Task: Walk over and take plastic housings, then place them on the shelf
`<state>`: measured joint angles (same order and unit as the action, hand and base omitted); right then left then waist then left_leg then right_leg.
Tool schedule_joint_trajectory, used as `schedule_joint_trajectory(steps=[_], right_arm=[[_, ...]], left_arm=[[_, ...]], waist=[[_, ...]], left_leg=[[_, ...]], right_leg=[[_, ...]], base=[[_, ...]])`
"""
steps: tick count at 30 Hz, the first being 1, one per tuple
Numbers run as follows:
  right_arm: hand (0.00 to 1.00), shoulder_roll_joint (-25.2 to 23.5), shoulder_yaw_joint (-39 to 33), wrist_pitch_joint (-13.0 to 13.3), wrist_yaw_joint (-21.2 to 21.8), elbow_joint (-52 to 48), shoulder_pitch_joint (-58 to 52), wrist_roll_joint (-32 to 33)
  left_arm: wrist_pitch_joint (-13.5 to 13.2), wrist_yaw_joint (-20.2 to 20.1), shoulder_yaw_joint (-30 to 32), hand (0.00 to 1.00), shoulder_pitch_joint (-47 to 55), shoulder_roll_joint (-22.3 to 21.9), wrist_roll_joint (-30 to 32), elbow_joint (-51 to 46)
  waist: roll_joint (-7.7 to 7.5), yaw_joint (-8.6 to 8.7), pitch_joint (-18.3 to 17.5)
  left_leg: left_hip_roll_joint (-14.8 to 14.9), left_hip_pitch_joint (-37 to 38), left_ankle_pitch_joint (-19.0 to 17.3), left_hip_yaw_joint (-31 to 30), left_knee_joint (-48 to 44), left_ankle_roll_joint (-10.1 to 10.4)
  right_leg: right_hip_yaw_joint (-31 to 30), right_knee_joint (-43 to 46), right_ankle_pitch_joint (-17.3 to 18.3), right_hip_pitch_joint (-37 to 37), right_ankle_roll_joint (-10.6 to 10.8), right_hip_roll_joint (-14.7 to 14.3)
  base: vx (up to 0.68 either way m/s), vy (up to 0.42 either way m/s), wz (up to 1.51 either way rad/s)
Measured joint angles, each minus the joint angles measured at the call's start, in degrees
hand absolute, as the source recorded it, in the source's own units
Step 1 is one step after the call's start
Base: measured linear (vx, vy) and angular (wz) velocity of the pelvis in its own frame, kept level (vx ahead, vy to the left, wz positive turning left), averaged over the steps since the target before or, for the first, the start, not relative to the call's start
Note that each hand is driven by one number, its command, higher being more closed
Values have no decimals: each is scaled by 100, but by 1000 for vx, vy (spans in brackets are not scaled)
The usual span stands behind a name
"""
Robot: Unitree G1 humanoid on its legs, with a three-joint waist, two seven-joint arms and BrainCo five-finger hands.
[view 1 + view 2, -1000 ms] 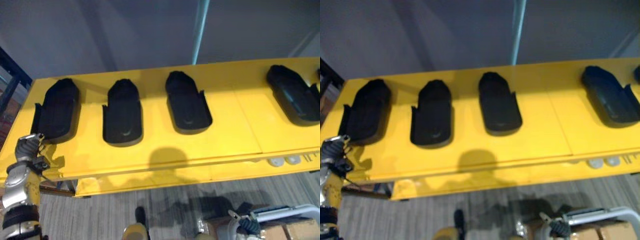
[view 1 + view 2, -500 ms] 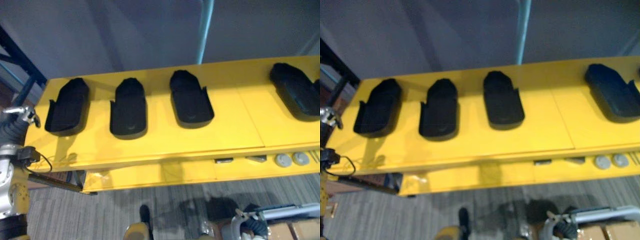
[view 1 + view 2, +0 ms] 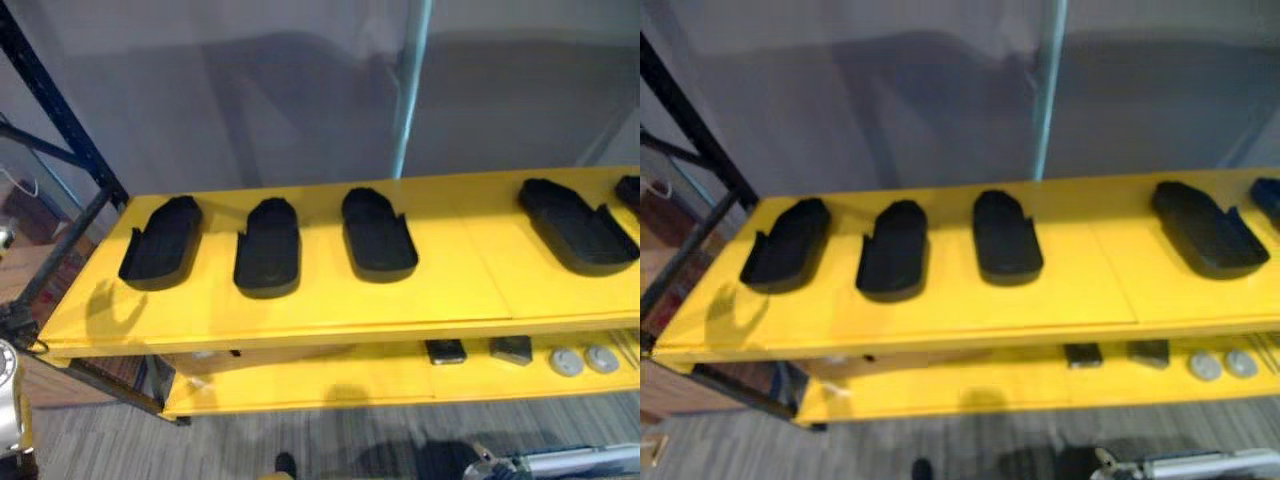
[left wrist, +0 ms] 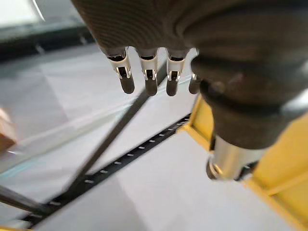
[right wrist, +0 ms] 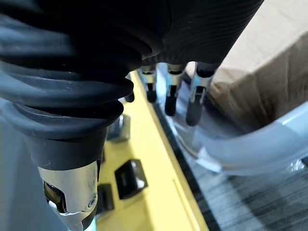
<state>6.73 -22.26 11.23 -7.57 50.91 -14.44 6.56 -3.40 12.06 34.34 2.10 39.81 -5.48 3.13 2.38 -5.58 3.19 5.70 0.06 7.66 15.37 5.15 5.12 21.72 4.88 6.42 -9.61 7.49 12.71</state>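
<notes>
Well, my left hand (image 4: 150, 82) and right hand (image 5: 194, 103) hang loose and empty; black plastic housings (image 3: 268, 247) already lie on the yellow shelf (image 3: 450, 295), maybe more to fetch.

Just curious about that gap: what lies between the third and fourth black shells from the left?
Nothing: between third housing and fourth housing the yellow shelf is bare, seen in both eye views.

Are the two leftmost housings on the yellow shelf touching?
Apart. The left eye view shows bare yellow shelf between the leftmost housing and the second housing.
</notes>
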Motion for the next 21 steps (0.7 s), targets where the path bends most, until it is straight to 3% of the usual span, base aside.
schedule_joint_trajectory(steps=[2,5,9,13,21], right_arm=[[0,4,4,-50,6,4,-2,3],[0,-1,34,-152,23,-2,-8,2],[0,-16,118,-221,83,-70,-30,3],[0,-16,130,-262,125,-94,-34,3],[0,48,105,-264,137,-47,-100,-2]], left_arm=[[184,-143,-138,0,-37,207,162,216],[463,-693,-505,0,-344,547,407,678],[767,-1795,-915,0,-820,834,688,1303],[780,-2726,-1484,0,-1316,1286,1015,1973],[690,-3582,-2231,0,-1961,1613,1048,2823]], waist=[[-9,-4,-63],[-34,-23,-92],[-67,-3,-78],[-136,-1,-37],[-212,39,12]], left_leg=[[14,2,1,28,0,1],[20,37,5,86,0,-6],[-29,94,-11,108,1,-30],[-41,101,-47,192,1,-61],[-90,278,-135,296,5,27]], right_leg=[[2,-58,-5,-7,0,-13],[28,-116,2,-74,-8,-13],[31,-179,1,-154,-10,26],[9,-270,-22,-168,-42,34],[-9,-298,-73,-330,-40,83]], base=[[-50,-1,-2],[-26,0,2],[0,0,0],[51,5,-6],[91,-4,-6]])
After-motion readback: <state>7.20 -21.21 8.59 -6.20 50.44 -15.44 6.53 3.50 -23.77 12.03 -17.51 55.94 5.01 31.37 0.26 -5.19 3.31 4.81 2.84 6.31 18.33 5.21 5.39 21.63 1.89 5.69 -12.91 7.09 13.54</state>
